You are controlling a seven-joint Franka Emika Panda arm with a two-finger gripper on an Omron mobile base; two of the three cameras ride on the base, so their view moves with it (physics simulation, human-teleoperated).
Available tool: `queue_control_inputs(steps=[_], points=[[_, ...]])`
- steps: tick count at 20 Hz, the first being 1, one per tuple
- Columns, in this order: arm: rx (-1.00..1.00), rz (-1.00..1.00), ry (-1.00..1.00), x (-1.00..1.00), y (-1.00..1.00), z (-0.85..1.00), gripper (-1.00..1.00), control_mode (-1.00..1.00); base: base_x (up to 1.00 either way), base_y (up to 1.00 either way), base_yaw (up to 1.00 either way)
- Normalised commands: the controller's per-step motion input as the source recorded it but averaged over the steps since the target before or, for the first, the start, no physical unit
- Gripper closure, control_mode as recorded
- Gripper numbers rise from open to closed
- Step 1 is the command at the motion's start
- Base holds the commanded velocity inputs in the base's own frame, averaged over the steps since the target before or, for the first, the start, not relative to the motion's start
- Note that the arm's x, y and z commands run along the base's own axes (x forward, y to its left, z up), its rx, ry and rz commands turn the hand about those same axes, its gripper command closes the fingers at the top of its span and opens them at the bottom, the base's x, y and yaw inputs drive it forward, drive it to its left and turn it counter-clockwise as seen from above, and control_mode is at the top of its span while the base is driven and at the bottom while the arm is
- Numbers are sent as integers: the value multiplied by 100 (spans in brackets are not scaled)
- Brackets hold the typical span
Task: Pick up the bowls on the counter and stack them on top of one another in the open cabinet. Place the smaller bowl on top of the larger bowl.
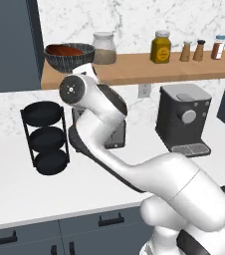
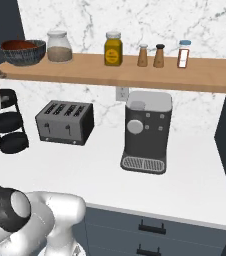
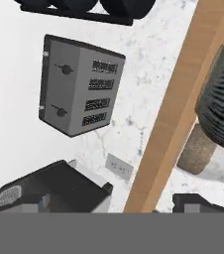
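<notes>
The grey bowl [image 1: 69, 56] sat on the wooden shelf [image 1: 149, 69] at its left end, about ten o'clock in the left base view, and the red-brown bowl [image 1: 64, 50] lay nested inside it; in the right base view the same pair showed at the shelf's far left, the red-brown one [image 2: 19, 45] resting within the grey [image 2: 23, 54]; beside them stood a glass jar [image 2: 59, 47], then a yellow jar [image 2: 113, 48] and three small shakers [image 2: 158, 55] along the shelf towards two o'clock. The arm [image 1: 97, 112] reached up just below the bowls; whether the jaws were spread or pressed together I could not tell. From the hand view the grey bowl's striped outside [image 3: 223, 106] loomed at three o'clock, beyond the shelf's edge [image 3: 183, 104]; the toaster [image 3: 79, 92] lay at ten o'clock on the white surface [image 3: 10, 99]. On that surface stood the black three-tier rack [image 1: 46, 137], the toaster [image 2: 65, 121] and the coffee machine [image 2: 146, 131]; the dark cabinet [image 1: 10, 45] rose at nine o'clock, left of the shelf.
</notes>
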Motion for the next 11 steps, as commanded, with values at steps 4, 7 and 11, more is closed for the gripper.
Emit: queue_control_inputs(steps=[4, 7, 11], points=[[2, -9, 2, -100, -100, -100, -100, -100, 0, 0, 0], [20, -6, 0, -97, -100, -100, -100, -100, 0, 0, 0], [27, -6, -3, -71, -65, -54, -100, -100, 0, 0, 0]])
